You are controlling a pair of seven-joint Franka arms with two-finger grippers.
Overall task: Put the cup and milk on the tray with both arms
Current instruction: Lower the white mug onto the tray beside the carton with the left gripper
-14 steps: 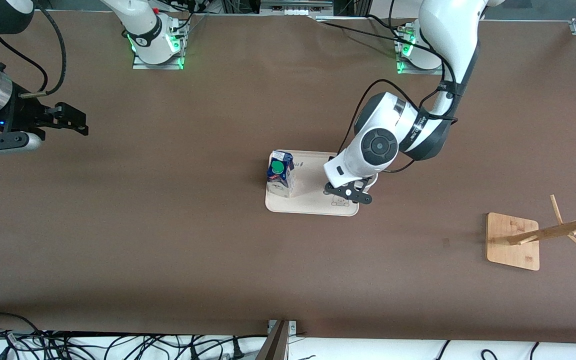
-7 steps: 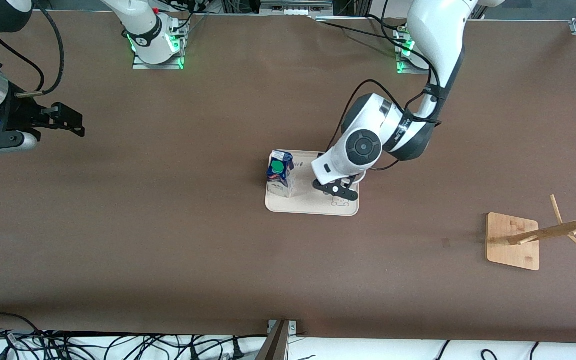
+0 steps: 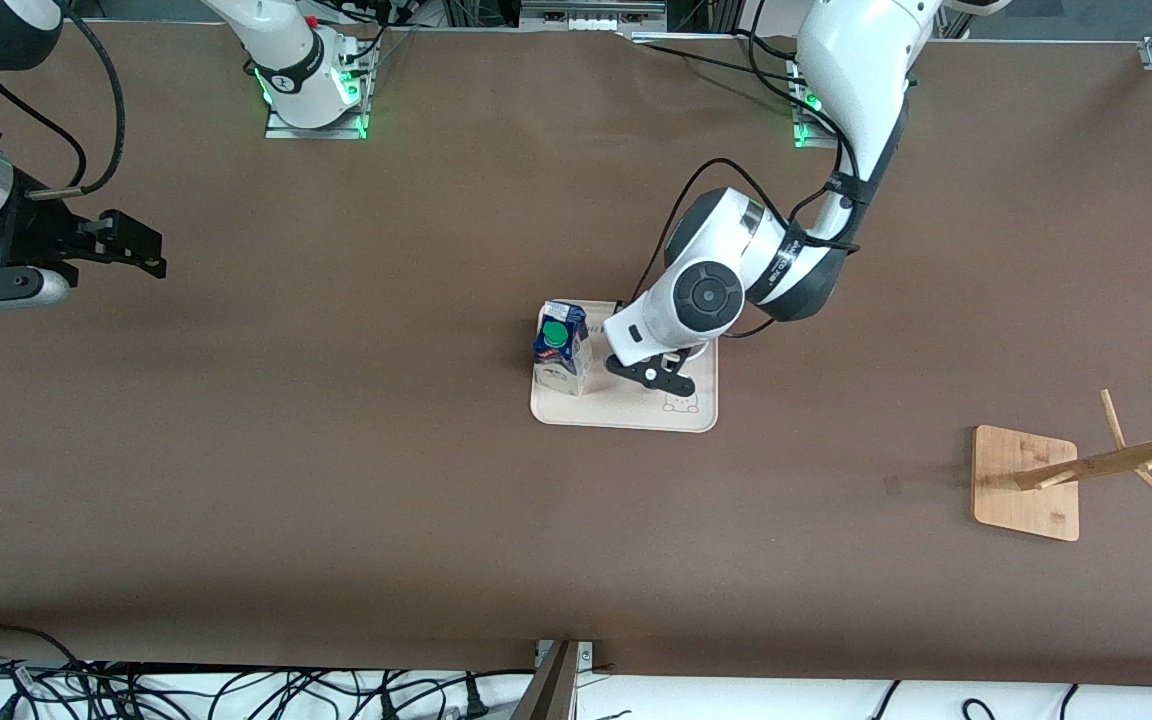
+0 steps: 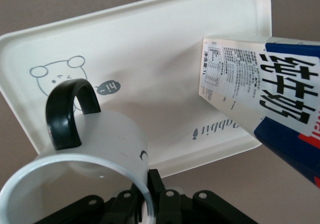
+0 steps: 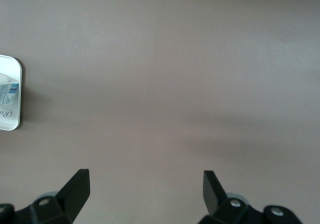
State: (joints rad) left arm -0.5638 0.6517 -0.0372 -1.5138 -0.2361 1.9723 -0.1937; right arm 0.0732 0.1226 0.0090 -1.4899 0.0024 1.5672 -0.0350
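The cream tray (image 3: 626, 408) lies mid-table with the blue and white milk (image 3: 561, 350) standing upright on its end toward the right arm. My left gripper (image 3: 652, 374) is over the tray beside the milk, shut on the rim of the white cup. The front view hides the cup under the wrist. In the left wrist view the cup (image 4: 95, 149) shows its black handle (image 4: 69, 113), with the left gripper (image 4: 148, 186) pinching its wall, the tray (image 4: 150, 49) below and the milk (image 4: 260, 94) close by. My right gripper (image 3: 148, 252) waits open and empty over bare table at the right arm's end; its wrist view shows the gripper (image 5: 145, 184) spread wide.
A wooden rack (image 3: 1026, 482) with slanted pegs stands toward the left arm's end of the table, nearer the front camera than the tray. Cables (image 3: 236, 690) run along the table's front edge. A corner of the tray (image 5: 10, 94) shows in the right wrist view.
My left arm has carried the cup from the tray's end toward the left arm inward over the tray, closer to the milk. The right gripper has drifted slightly outward.
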